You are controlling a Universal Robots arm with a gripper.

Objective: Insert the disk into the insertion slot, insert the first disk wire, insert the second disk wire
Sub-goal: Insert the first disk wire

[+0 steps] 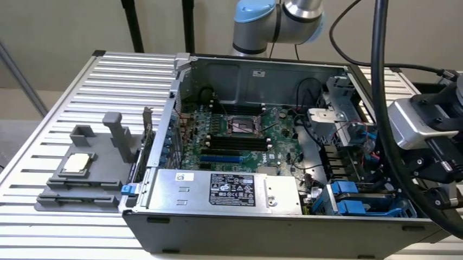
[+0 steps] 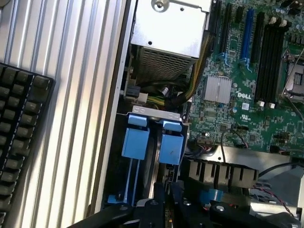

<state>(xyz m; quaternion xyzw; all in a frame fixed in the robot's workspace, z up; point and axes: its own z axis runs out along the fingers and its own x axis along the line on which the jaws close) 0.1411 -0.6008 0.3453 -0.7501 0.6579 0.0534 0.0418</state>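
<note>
**Progress**
- The disk (image 2: 170,148) is judged already seated in the insertion slot (image 2: 154,112). The slot is at the near corner of the computer case (image 1: 239,238), on the exterior view's right.
- The blue caddy ends (image 2: 135,138) sit level with the bay mouth. The drive's silver face and label are hidden, so this is a reading, not a sighting.
- The jaws are nearly closed, poised just above the slot between the two blue ends. That gap is too narrow to hold the disk. Whether a thin wire is pinched there, I cannot tell.
- Thin red and dark leads (image 1: 359,134) run by the drive cage, on the far side of the slot. I cannot tell whether either disk wire is plugged in.
- Judgement: step one is done, and both wire steps are probably open.

**Count**
- arm (image 1: 278,21): one
- computer case: one, lid off, on the desk (image 1: 87,227)
- blue caddy ends at the slot: two, side by side
- silver box with black label (image 1: 224,189): one, left of the slot along the near wall
- grey moulded tray (image 1: 83,173): one, on the desk at the exterior view's left, carrying one square chip (image 1: 77,162)
- keyboard (image 2: 21,137): one, on the desk beside the case
</note>
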